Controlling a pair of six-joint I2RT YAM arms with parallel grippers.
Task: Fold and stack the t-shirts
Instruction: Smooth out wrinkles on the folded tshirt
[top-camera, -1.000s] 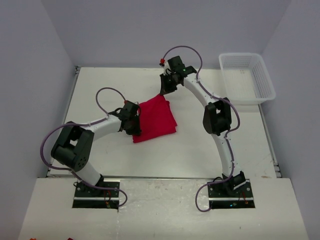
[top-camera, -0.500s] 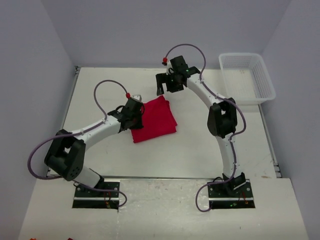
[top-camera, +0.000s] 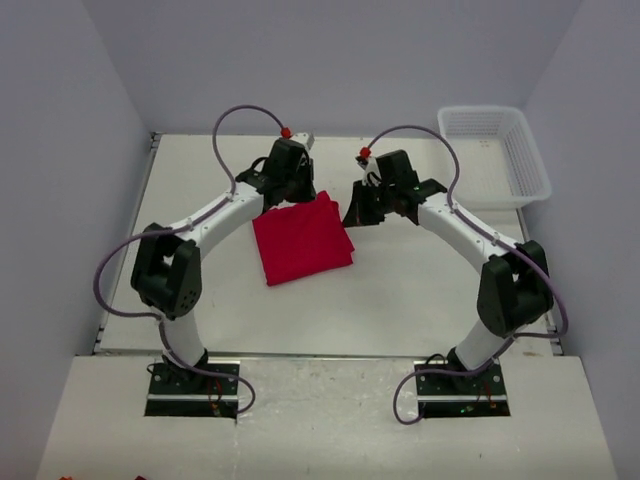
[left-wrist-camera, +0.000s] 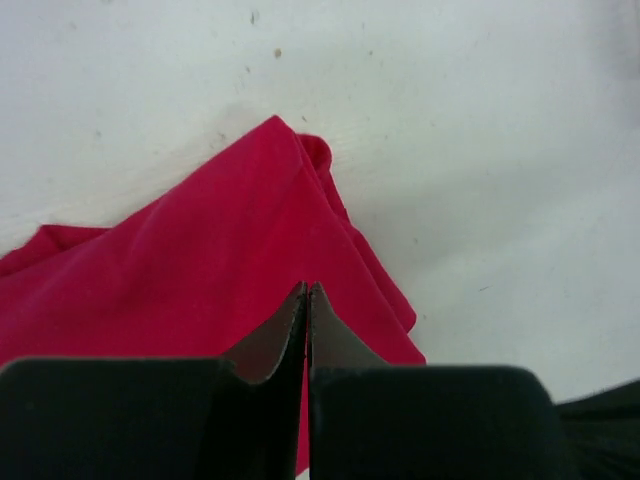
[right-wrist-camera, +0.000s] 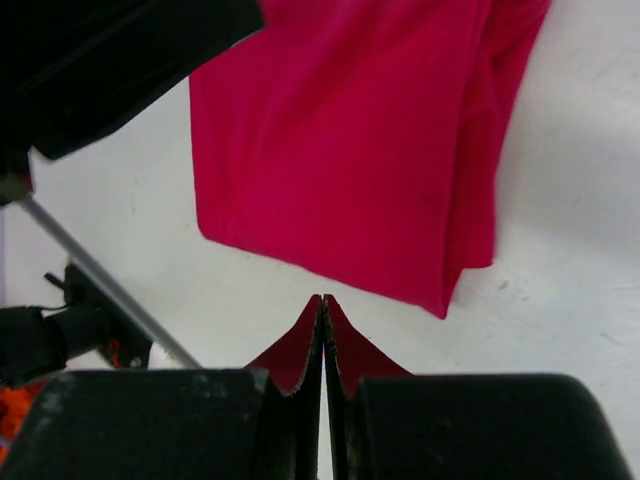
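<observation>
table (top-camera: 420, 290): white, folded red t-shirt (top-camera: 300, 240)
left gripper (left-wrist-camera: 307, 290): closed, empty, over t-shirt's far edge
right gripper (right-wrist-camera: 323, 300): closed, empty, beside t-shirt

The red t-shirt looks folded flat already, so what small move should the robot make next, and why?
Probably lower the right hand to the t-shirt's edge to neaten the fold. The t-shirt lies folded on the table, the left hand is shut over its far edge and the right hand is shut just off its edge, neither visibly holding cloth.
</observation>
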